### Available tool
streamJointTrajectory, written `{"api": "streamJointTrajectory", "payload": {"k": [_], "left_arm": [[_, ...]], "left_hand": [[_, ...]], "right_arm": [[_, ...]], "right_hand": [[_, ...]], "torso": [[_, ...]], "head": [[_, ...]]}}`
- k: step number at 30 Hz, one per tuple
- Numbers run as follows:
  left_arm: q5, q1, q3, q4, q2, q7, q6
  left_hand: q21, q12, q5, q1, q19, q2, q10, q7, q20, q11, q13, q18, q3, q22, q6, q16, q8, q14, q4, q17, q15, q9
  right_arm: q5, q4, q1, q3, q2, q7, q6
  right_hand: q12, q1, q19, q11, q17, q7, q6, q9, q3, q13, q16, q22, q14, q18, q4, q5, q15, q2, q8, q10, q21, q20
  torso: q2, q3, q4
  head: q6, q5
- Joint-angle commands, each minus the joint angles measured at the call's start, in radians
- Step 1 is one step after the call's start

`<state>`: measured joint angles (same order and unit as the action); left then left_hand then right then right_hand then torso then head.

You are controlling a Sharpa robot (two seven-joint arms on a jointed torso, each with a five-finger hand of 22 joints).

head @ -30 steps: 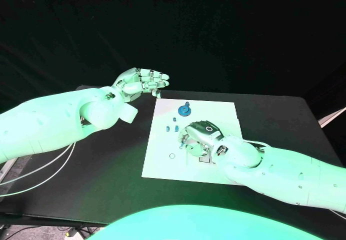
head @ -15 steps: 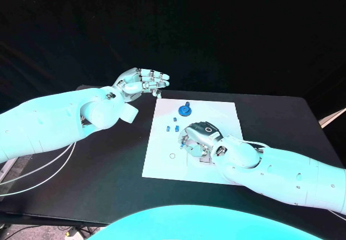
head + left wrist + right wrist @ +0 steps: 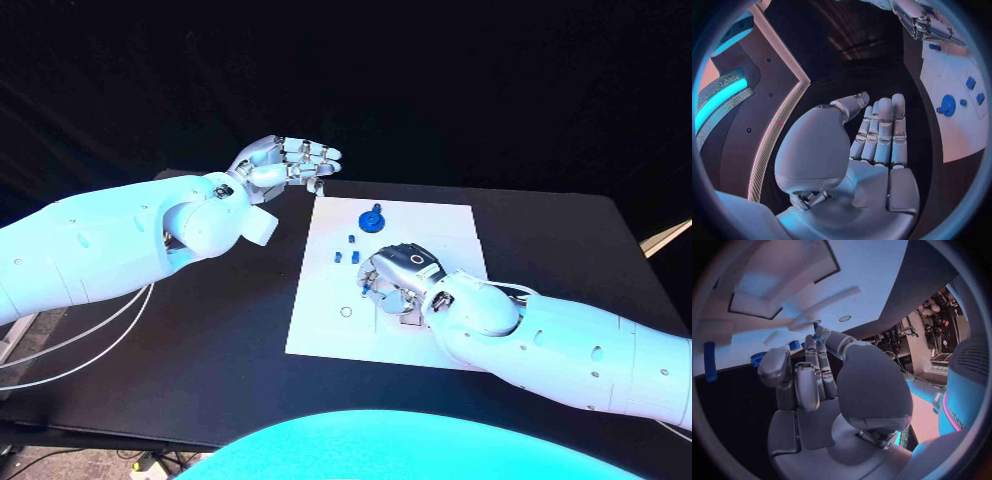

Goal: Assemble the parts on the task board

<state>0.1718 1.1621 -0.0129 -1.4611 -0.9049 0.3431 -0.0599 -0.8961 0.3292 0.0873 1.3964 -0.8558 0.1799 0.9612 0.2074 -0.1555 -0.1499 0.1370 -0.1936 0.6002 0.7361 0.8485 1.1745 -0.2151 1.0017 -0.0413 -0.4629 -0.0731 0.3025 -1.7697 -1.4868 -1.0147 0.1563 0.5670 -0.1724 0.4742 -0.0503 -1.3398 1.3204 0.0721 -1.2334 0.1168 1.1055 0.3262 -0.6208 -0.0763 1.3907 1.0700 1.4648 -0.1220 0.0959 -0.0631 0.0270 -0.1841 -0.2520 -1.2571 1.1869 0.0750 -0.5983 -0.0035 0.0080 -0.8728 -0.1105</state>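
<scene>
Fig. legend. White task board (image 3: pixel 320 320) lies flat mid-desk (image 3: pixel 188 370). Blue parts sit toward its far half: a round knobbed part (image 3: pixel 371 218) near the far edge, w/ small blue pieces (image 3: pixel 343 256) just nearer the robot, apart from one another. Right wrist view also shows a blue cylindrical part (image 3: pixel 710 361) off to one side; whether it lies or stands cannot be told.

Right robot hand (image 3: pixel 400 277) hovers low over the board's centre, fingers curled loosely downward; right wrist view shows fingers (image 3: pixel 808 376) bent inward w/ a small blue part pinched between thumb and fingertips. Left robot hand (image 3: pixel 281 163) is raised beside the board's far-left corner, off the desk, fingers curled in on nothing (left wrist view: palm bare, fingers side by side).

Handling, as judged: parts look like small rigid plastic, light, smooth, prone to skid or tip if nudged; not fragile. Best taken by a fingertip pinch across the sides, the round part by its raised knob.

Containers: board carries shallow recesses (image 3: pixel 753 307) and a small round hole (image 3: pixel 346 311); those visible appear unfilled.
</scene>
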Motion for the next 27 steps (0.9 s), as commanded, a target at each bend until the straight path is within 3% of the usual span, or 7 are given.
{"api": "streamJointTrajectory", "payload": {"k": [1, 17, 27], "left_arm": [[-0.001, 0.0, -0.001, -0.003, 0.001, 0.001, 0.004], [-0.001, 0.0, -0.001, -0.001, 0.001, -0.003, 0.007], [-0.001, 0.0, -0.001, 0.0, 0.0, -0.003, 0.008]], "left_hand": [[0.017, 0.015, 0.006, -0.004, -0.003, -0.005, -0.01, 0.007, -0.005, 0.002, 0.013, 0.009, -0.029, -0.015, -0.012, -0.017, -0.007, -0.01, 0.004, 0.012, 0.003, 0.007], [0.018, 0.016, 0.006, -0.004, -0.003, -0.005, -0.011, 0.007, -0.005, 0.002, 0.013, 0.009, -0.029, -0.016, -0.012, -0.017, -0.007, -0.01, 0.004, 0.012, 0.003, 0.007], [0.018, 0.016, 0.006, -0.004, -0.003, -0.005, -0.013, 0.008, -0.005, 0.001, 0.013, 0.009, -0.03, -0.016, -0.012, -0.018, -0.008, -0.011, 0.004, 0.012, 0.003, 0.007]], "right_arm": [[-0.003, 0.004, 0.002, 0.002, -0.001, 0.0, -0.009], [-0.002, 0.0, 0.002, 0.003, 0.0, 0.0, -0.017], [-0.003, -0.011, 0.002, 0.003, 0.008, -0.003, 0.031]], "right_hand": [[-0.031, -0.006, 0.01, -0.026, -0.017, 0.005, 0.011, 0.018, -0.036, -0.064, 0.016, 0.008, 0.047, 0.017, 0.018, -0.008, 0.004, 0.029, -0.032, -0.083, 0.011, -0.003], [-0.031, -0.006, 0.01, -0.026, -0.017, 0.005, 0.011, 0.018, -0.036, -0.064, 0.016, 0.008, 0.047, 0.017, 0.018, -0.008, 0.004, 0.029, -0.032, -0.083, 0.011, -0.003], [-0.03, -0.004, 0.01, -0.026, -0.019, 0.005, 0.011, 0.019, -0.037, -0.066, 0.017, 0.011, 0.048, 0.017, 0.019, -0.008, 0.004, 0.03, -0.031, -0.083, 0.012, -0.003]], "torso": [[0.0, 0.0, -0.0005], [0.0, 0.0007, -0.0006], [0.0, 0.001, -0.0008]], "head": [[0.0, 0.0], [0.0, -0.002], [0.0, -0.001]]}}
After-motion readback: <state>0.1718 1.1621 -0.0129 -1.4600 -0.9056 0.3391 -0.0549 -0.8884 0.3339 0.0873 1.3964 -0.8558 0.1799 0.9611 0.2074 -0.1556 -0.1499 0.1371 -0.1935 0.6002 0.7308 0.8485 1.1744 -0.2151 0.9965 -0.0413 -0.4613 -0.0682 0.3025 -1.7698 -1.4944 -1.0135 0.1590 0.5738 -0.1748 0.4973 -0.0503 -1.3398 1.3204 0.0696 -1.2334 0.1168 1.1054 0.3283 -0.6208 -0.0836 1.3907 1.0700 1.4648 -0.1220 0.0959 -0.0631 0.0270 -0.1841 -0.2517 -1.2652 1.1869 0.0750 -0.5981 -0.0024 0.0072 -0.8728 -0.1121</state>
